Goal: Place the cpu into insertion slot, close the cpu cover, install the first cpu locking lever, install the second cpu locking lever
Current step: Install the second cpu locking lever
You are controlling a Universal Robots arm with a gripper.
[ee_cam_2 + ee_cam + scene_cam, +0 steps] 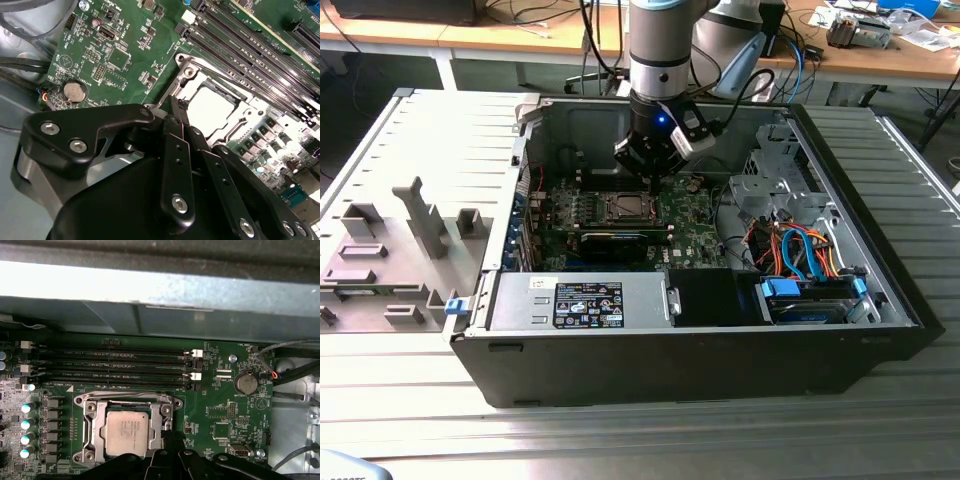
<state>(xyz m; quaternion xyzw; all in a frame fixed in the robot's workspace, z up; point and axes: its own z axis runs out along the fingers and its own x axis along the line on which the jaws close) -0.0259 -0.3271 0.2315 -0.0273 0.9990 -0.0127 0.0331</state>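
Down inside the open black computer case we see the black gripper, its two slim fingers pressed together with nothing between them, the tips at the edge of the insertion slot, a square socket with a silvery metal rim set in the green circuit board. The cpu, a flat square chip with a dull silver-grey face, already lies seated in that socket, and the cpu cover, a thin silvery frame plate with a square window, lies flat around it. In the exterior view the arm's grey wrist comes straight down into the case, just to the exterior view's right of the cpu.

Room is narrow. Long black memory slots run alongside one edge of the socket, and beyond them rises the grey case wall. A row of pale-topped capacitors stands beside another edge, and a round silver coin battery sits well apart on the opposite side. In the exterior view, a bundle of orange and blue cables and a metal drive cage crowd the case toward the exterior view's right.

Faint print marks the chip's face, and a dark label sits on the grey power supply box; we cannot make out either. The case rests on a ribbed grey bench.
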